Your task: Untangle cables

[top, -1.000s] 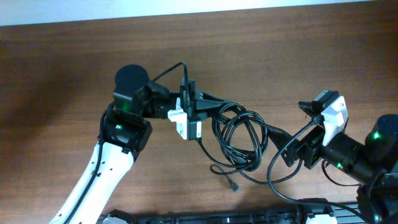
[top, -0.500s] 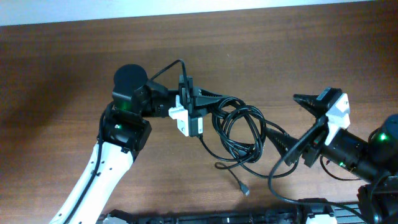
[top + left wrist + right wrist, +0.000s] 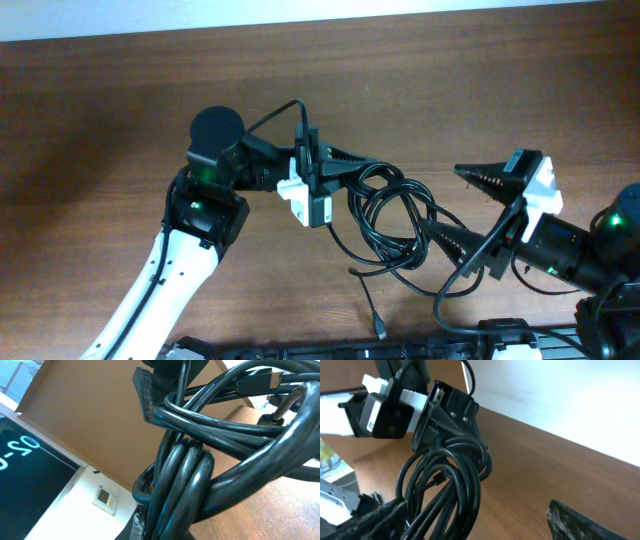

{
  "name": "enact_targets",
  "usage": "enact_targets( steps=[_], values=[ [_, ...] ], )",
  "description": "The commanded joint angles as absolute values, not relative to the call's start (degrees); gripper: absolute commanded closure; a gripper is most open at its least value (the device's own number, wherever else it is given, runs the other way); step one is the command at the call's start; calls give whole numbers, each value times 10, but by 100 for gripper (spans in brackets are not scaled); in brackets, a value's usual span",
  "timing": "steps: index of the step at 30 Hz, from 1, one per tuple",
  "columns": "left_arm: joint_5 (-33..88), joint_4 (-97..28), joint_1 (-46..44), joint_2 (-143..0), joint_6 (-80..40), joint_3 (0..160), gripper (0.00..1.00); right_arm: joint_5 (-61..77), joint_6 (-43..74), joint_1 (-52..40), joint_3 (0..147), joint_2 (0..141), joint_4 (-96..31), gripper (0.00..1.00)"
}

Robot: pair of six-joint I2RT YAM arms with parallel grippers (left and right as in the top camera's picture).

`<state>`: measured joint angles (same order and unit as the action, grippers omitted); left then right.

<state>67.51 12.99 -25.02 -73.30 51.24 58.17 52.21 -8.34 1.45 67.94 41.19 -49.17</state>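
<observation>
Open wooden table [image 3: 110, 110] lies left of and behind the cables [image 3: 392, 222], bunched mid-table. One plug end [image 3: 380, 323] trails toward the near edge. The left gripper [image 3: 352, 167] is clamped on the cables. The right gripper [image 3: 442, 201] stands spread wide, its lower finger [image 3: 450, 240] at the loops — contact unclear. A white wall [image 3: 300, 10] runs behind.

black cables [image 3: 470, 480] between spread fingers [image 3: 580, 522]
</observation>
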Motion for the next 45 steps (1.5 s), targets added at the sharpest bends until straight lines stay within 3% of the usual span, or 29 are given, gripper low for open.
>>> enact_targets(
  steps=[1,13,17,19,24,35,36,38,40,41,45],
  values=[
    [695,150,-251,-730,511,584,100,584,-81,15,688,409,-492,12],
    [724,202,-251,-730,510,584,100,716,-96,15,688,409,-490,13],
    [738,222,-251,-730,510,584,100,732,-96,15,688,409,-491,20],
    [738,235,-251,-730,510,584,100,733,-96,15,688,409,-491,31],
    [737,260,-251,-731,510,584,100,733,-96,15,688,409,-491,38],
    [705,261,-251,-731,508,584,100,745,-96,15,685,458,-493,39],
    [705,261,-251,-731,508,584,100,749,-96,15,685,465,-493,43],
    [697,261,-251,-731,508,584,100,750,-96,15,685,476,-493,62],
    [665,257,-251,-731,508,584,100,751,-96,15,685,487,-493,92],
    [657,254,-251,-731,508,584,100,751,-96,15,685,489,-493,96],
    [602,208,-251,-731,508,584,100,752,-96,15,685,491,-491,96]
  ],
)
